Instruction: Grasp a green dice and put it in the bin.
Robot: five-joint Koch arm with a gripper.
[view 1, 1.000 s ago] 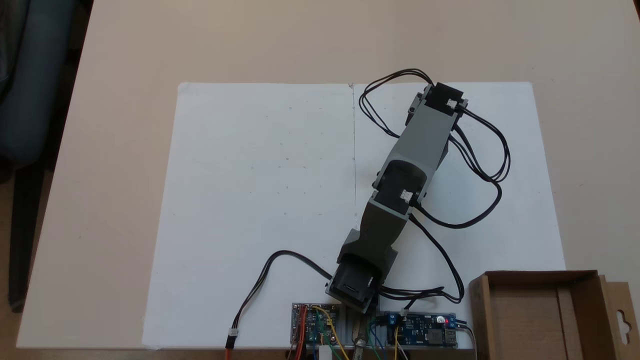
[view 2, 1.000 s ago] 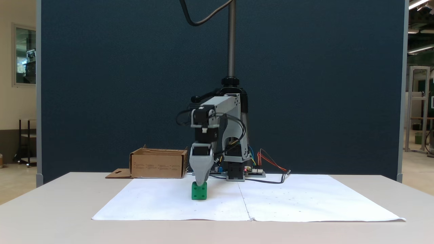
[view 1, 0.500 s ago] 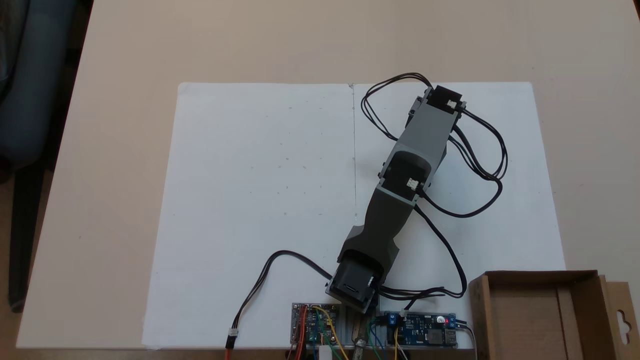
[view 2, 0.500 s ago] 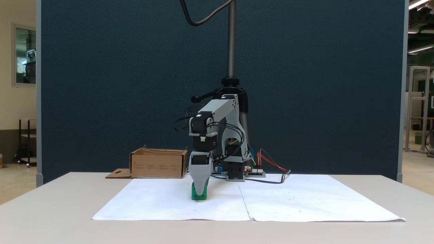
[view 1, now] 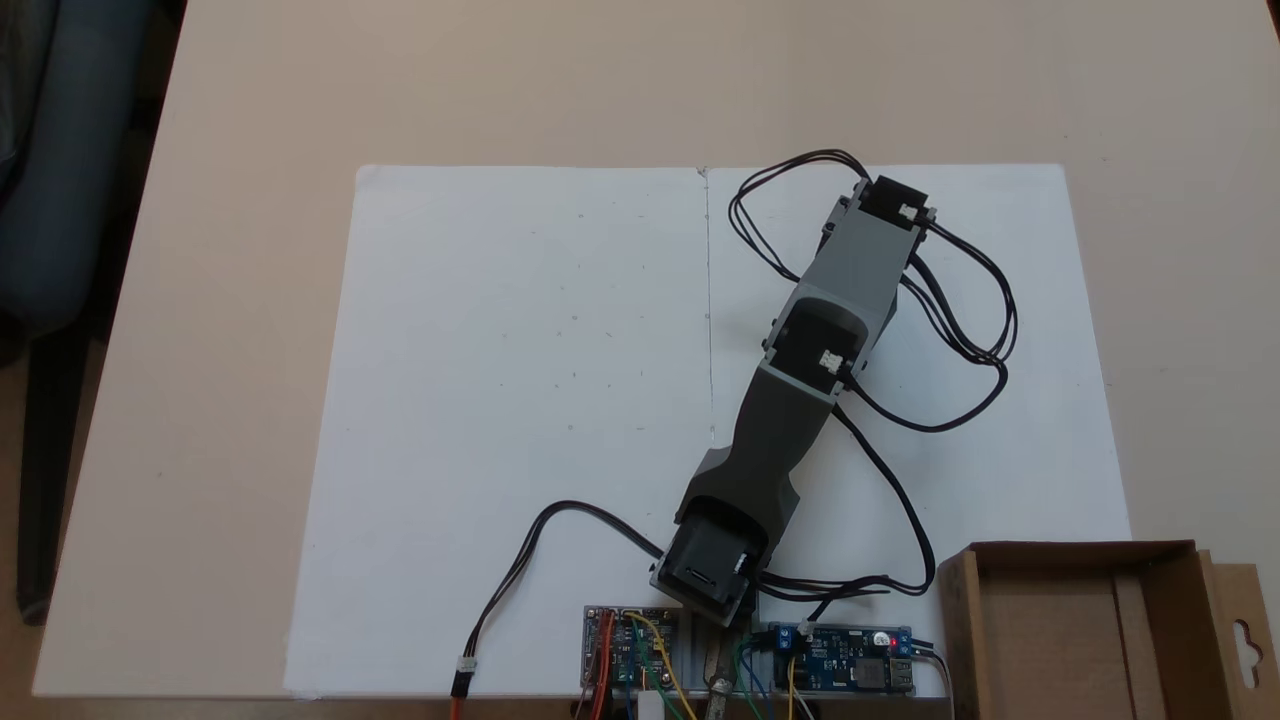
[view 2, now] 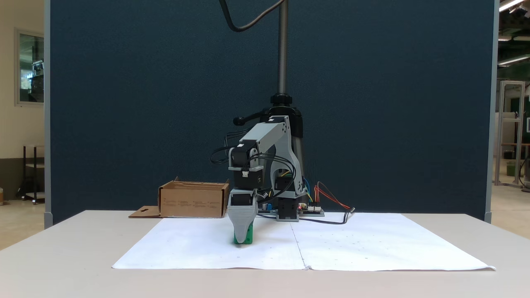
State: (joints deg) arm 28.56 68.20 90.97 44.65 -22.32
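Since the earlier frame the gripper [view 2: 243, 236] has dropped lower over the green dice [view 2: 247, 239], which sits on the white paper [view 2: 339, 248] on the counter [view 2: 62, 265]. One dice, one bin [view 2: 193, 200], one arm. Only a grey finger facing the camera shows, covering most of the dice, so I cannot tell whether the fingers grip it.
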